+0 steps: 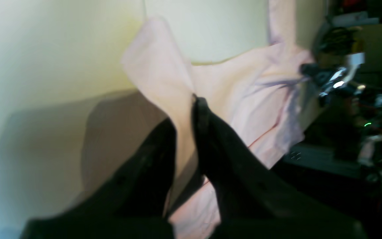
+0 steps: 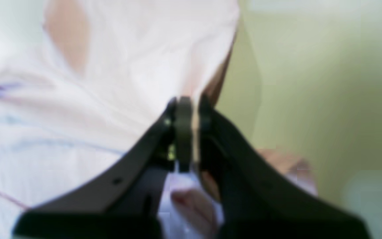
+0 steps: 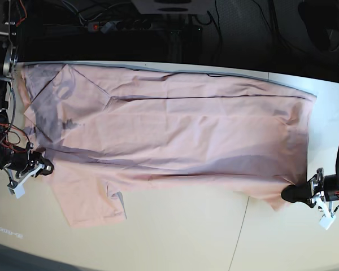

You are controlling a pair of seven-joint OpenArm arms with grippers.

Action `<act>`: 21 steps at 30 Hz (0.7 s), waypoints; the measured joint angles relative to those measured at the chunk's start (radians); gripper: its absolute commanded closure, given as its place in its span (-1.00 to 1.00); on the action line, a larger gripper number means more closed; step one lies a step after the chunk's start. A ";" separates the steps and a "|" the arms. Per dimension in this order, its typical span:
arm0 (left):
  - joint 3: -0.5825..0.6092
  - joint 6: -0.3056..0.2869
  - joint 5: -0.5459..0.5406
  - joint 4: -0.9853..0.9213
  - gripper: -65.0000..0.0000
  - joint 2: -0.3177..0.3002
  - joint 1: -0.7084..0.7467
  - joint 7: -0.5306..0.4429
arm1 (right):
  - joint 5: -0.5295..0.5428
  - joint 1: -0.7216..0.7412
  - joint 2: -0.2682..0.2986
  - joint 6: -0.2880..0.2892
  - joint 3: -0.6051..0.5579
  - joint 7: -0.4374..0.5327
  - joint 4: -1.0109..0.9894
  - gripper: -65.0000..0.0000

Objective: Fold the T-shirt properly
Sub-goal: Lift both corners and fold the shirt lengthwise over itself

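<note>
The pale pink T-shirt (image 3: 175,124) lies stretched lengthwise across the table, plain side up, and one sleeve (image 3: 87,197) points toward the near edge. My left gripper (image 3: 288,193) is at the shirt's near right corner. In the left wrist view this gripper (image 1: 196,99) is shut on a pinch of the pink cloth (image 1: 237,86). My right gripper (image 3: 43,168) is at the shirt's near left edge. The right wrist view shows it (image 2: 189,101) shut on the fabric (image 2: 111,83), which is blurred. The cloth between the two grippers is pulled taut and casts a shadow.
The pale cream table (image 3: 186,243) has a thin seam (image 3: 242,228) running toward the front edge. Behind the far edge is a dark area with cables and a power strip (image 3: 118,25). Arm mounts stand at both side edges of the table.
</note>
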 measured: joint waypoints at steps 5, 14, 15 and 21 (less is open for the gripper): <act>0.000 -0.001 -0.044 0.045 1.00 -0.032 0.057 0.002 | 0.004 -0.068 0.038 0.002 0.003 0.003 0.111 1.00; 0.000 -0.001 -0.051 0.096 1.00 -0.048 0.148 -0.003 | 0.008 -0.163 0.079 0.003 0.005 0.003 0.210 1.00; 0.000 -0.002 -0.051 0.099 1.00 -0.049 0.161 -0.002 | 0.007 -0.177 0.082 0.003 0.006 0.002 0.217 1.00; 0.001 -0.002 -0.050 0.101 1.00 -0.053 0.207 -0.003 | 0.008 -0.227 0.084 0.003 0.036 0.000 0.251 1.00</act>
